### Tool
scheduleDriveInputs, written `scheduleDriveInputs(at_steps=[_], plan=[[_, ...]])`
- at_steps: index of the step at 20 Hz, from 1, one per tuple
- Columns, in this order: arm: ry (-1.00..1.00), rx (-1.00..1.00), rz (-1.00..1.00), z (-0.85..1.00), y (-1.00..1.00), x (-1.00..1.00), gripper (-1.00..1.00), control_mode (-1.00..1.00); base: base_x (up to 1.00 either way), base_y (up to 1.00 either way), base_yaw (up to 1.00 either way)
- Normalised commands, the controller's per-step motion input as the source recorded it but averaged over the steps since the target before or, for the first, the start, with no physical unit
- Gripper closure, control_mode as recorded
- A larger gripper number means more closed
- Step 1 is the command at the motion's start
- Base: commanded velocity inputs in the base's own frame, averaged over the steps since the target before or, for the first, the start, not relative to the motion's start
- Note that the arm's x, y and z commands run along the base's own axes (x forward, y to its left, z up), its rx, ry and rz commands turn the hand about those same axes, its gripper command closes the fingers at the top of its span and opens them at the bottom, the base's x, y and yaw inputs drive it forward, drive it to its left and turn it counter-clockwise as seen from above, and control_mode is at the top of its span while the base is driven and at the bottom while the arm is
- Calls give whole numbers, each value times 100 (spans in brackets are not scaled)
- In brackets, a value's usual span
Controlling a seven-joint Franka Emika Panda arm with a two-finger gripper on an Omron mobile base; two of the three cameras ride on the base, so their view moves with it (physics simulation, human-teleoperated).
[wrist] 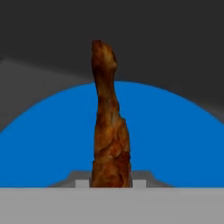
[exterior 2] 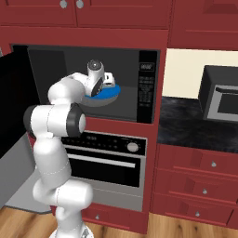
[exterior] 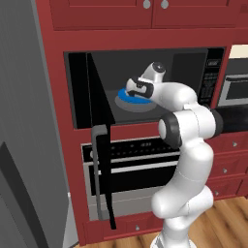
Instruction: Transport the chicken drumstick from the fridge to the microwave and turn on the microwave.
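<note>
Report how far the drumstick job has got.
Done: the microwave door stands open and the arm reaches inside. In hand: the gripper is shut on the chicken drumstick, above the blue plate. Left: release it, shut the door, and start it at the button panel.

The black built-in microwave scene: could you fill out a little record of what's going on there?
microwave: black built-in microwave, red cabinetry around it, door swung open
plate: round blue plate inside the microwave
food: reddish-brown chicken drumstick, gripped at its thick end, over the plate
pincer: pincer shut on the drumstick, inside the cavity
below: silver-black oven
</note>
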Motion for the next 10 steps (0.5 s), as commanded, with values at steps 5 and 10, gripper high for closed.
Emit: scheduleDriveInputs(at_steps=[5, 10], plan=[[2, 0, 3, -23, 0, 0, -100, -100, 0, 0, 0], [0, 0, 2, -17, 0, -2, -100, -100, 0, 0, 0]])
